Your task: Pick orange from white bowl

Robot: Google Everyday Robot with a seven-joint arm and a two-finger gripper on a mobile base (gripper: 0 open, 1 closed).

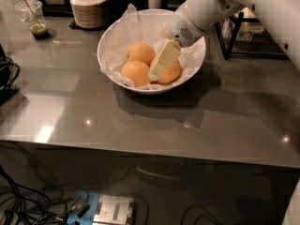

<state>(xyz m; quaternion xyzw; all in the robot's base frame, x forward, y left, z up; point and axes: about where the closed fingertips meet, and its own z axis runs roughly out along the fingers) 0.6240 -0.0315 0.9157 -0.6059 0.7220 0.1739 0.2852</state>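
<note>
The white bowl, lined with crinkled white paper, stands on the grey table at the back centre. Three oranges lie in it: one at the back, one at the front left and one at the front right. My gripper reaches down into the bowl from the upper right on the white arm. Its tip sits between the front left and front right oranges, covering part of the front right one. I cannot tell whether it touches either.
A stack of small beige bowls stands behind the bowl on the left. A plastic cup with green contents is at the far left. A black rack stands at the right. Cables lie at the table's left edge.
</note>
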